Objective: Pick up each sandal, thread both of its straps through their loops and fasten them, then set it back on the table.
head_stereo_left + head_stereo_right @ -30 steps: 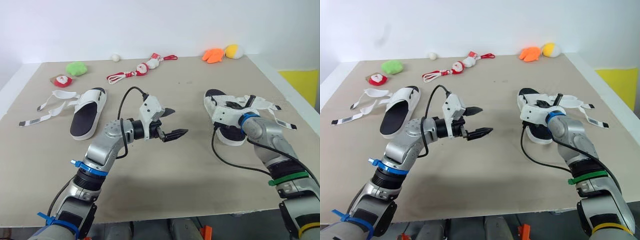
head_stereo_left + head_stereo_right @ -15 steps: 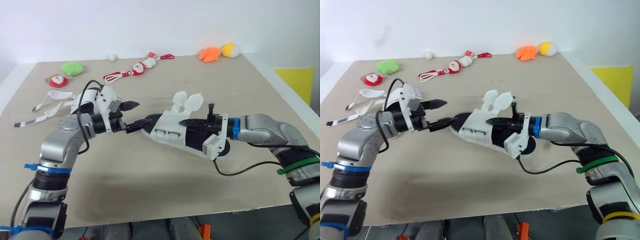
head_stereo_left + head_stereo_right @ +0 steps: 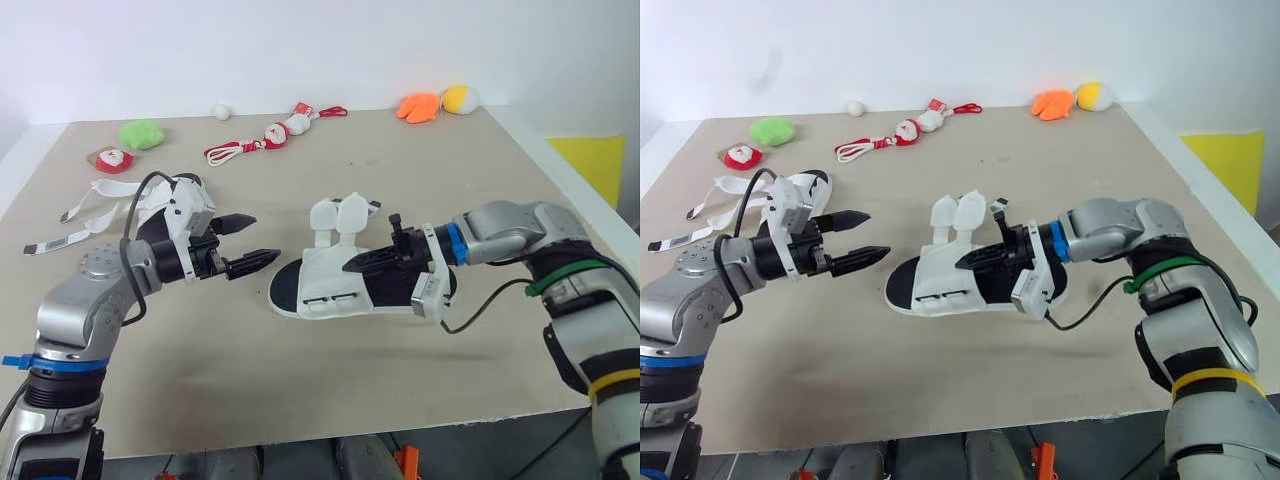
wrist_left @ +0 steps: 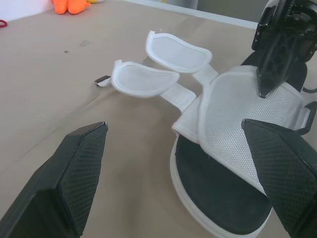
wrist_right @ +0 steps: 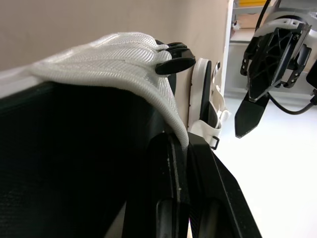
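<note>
My right gripper [image 3: 365, 265] is shut on the white mesh upper of a white sandal with a black footbed [image 3: 320, 292]. It holds the sandal at the middle of the table, low; I cannot tell if the sole touches. The sandal's two strap ends [image 4: 158, 62] stick out loose toward the far side. My left gripper [image 3: 250, 241] is open just left of the sandal's toe, fingers pointing at it, a short gap away. The second sandal [image 3: 812, 180] lies at the far left behind my left arm, its straps [image 3: 100, 190] spread loose.
Along the far edge lie a green plush [image 3: 140, 133], a small red-and-white toy [image 3: 108, 158], Santa toys on red cords [image 3: 270, 135], a white ball [image 3: 221, 110] and orange and yellow plush toys [image 3: 440, 103]. The table's right edge [image 3: 580, 200] is close to my right arm.
My right gripper has lifted the sandal from the right side of the table and brought it to the middle. My left gripper pulled back to the left. The camera has also shifted.
</note>
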Robot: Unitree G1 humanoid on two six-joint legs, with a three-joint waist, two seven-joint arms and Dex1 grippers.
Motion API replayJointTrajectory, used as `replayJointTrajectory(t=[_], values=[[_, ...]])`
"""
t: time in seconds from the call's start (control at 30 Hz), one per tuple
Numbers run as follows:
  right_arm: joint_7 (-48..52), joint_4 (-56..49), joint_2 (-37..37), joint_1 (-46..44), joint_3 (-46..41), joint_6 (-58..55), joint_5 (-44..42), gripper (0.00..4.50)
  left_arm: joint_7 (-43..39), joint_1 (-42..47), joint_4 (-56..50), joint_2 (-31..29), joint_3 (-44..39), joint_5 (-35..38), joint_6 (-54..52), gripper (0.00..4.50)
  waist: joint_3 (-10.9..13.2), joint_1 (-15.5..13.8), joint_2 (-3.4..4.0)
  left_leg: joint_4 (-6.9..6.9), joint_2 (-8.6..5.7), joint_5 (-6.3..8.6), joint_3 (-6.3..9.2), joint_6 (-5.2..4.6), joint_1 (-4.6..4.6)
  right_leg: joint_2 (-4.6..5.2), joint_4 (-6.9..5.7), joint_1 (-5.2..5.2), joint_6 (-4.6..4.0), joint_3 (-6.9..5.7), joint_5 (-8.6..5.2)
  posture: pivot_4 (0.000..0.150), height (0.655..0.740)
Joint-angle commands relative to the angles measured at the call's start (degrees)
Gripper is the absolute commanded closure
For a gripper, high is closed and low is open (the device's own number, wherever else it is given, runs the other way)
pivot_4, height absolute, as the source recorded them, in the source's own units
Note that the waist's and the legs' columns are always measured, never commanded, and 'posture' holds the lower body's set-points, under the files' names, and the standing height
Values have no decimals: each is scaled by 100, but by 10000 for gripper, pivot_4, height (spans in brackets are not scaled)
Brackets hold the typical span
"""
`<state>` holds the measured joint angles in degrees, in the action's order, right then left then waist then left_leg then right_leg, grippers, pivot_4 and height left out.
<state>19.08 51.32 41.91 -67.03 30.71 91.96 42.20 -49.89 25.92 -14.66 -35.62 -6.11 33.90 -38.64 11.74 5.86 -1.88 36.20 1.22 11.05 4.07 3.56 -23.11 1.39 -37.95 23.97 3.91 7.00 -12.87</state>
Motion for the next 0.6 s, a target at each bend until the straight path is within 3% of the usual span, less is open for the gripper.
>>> replayJointTrajectory(t=[0.03, 0.33, 0.43, 0.6], values=[[-631, -32, 27, -276, -78, 54, 421, 44593, 131, -33, -306, -51, -164, 144, -35, 0, 0, -2, 0, 0, 0, 0, 0, 0, 0, 0, 0, 0, 0, 0, 0, 1500, 7400], [-1606, -84, -26, -448, -116, -45, 1726, 44593, 299, -181, -497, -92, -212, 281, -136, 0, 0, -1, 0, 0, -1, -1, 1, 1, 0, 0, 0, 1, -3, 0, 0, 1500, 7400], [-1939, -149, 15, -468, -60, -202, 2055, 33524, 308, -167, -498, -91, -190, 301, -154, 0, 0, -1, 0, 0, -2, -1, 1, 2, 0, 0, 0, 0, -3, 0, 0, 1500, 7400], [-2280, -211, 104, -510, -37, -180, 2226, 7623, 265, -126, -421, -113, -132, 298, -126, 0, 0, 0, 0, 0, -2, -1, 1, 2, 0, 0, 0, 1, -7, 0, 3, 1500, 7400]])
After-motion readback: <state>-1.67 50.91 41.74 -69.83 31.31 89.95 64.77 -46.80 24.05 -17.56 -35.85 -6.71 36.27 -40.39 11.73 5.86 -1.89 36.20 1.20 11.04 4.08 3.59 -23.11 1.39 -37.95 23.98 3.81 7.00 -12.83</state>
